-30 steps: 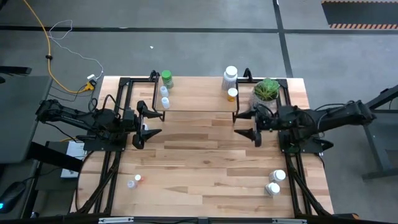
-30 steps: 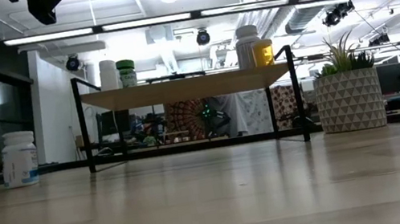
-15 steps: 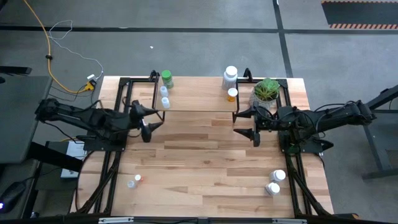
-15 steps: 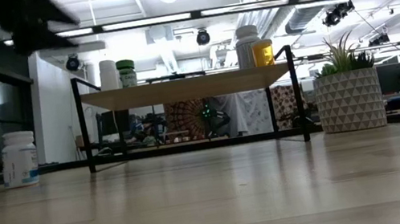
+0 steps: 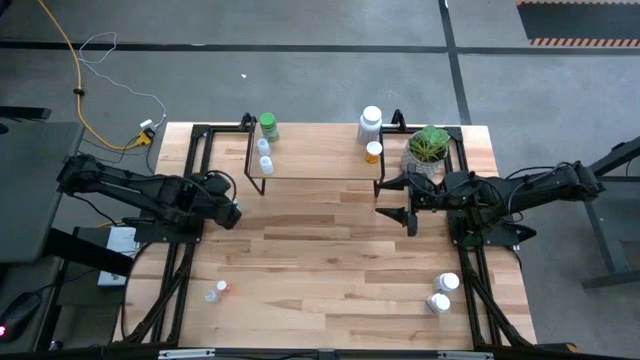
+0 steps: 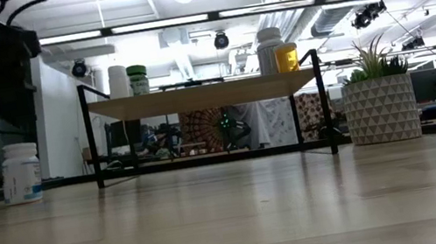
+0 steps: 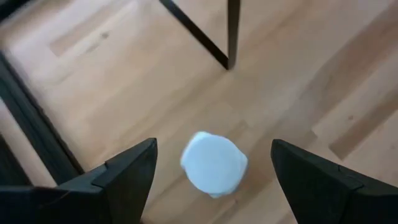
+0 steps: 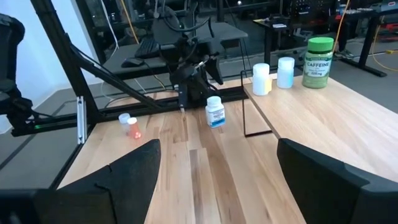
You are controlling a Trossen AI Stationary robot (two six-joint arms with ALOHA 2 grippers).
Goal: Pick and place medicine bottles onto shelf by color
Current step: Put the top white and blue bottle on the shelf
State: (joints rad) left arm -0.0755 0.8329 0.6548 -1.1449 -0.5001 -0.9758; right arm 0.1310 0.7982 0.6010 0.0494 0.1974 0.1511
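A white-capped medicine bottle (image 7: 213, 163) stands upright on the table by the shelf's near left leg (image 7: 230, 31); it also shows as bottle (image 6: 21, 173) and bottle (image 8: 214, 112). My left gripper (image 7: 214, 180) hangs open above it, pointing down, one finger on either side and clear of it. In the high view my left gripper (image 5: 228, 210) hides it. The shelf (image 5: 320, 150) carries a green-capped bottle (image 5: 268, 127), two small white ones (image 5: 264, 155), a large white one (image 5: 371, 122) and a yellow one (image 5: 373, 151). My right gripper (image 5: 400, 200) waits open, level, near the shelf's right end.
A potted plant (image 5: 430, 145) stands at the far right. A white-capped orange bottle (image 5: 216, 292) stands near the front left, and two white-capped bottles (image 5: 442, 292) stand near the front right. Black frame rails (image 5: 190, 170) run along both table sides. Bare wood lies in the middle.
My left gripper has tipped from level to pointing steeply down, rolled, sunk a lot and drawn back toward the table's left edge, ending over the white-capped bottle. Its fingers have stayed open. The bottle has not moved.
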